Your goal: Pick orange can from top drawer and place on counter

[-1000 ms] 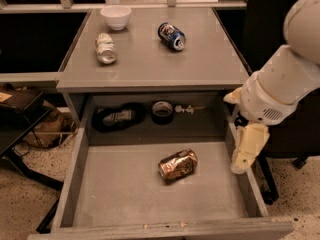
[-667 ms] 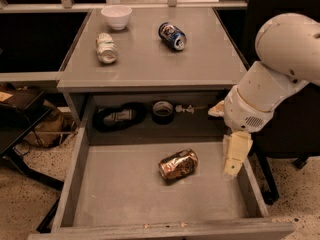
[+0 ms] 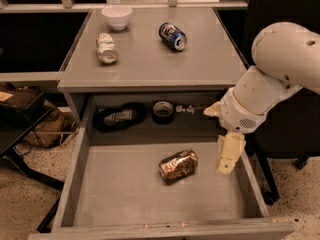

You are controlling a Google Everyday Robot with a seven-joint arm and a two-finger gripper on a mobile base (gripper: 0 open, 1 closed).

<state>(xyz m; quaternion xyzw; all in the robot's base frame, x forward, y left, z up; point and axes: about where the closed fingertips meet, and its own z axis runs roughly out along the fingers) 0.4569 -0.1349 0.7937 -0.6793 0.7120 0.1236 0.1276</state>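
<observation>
The orange can [image 3: 178,164] lies on its side on the grey bottom of the open top drawer [image 3: 120,194], right of the middle. The gripper [image 3: 228,154] hangs from the white arm over the drawer's right side, a short way right of the can and apart from it. It points down into the drawer and holds nothing. The grey counter [image 3: 150,59] is above the drawer.
On the counter lie a white-green can [image 3: 106,48], a blue can [image 3: 173,36] and a white bowl [image 3: 117,16]. At the drawer's back sit a black strap bundle [image 3: 119,117] and a tape roll [image 3: 163,111]. Bags [image 3: 30,119] lie on the floor at left.
The arm has swung left from beside the drawer's right wall, bringing the gripper over the drawer's interior and closer to the orange can. The can has not moved.
</observation>
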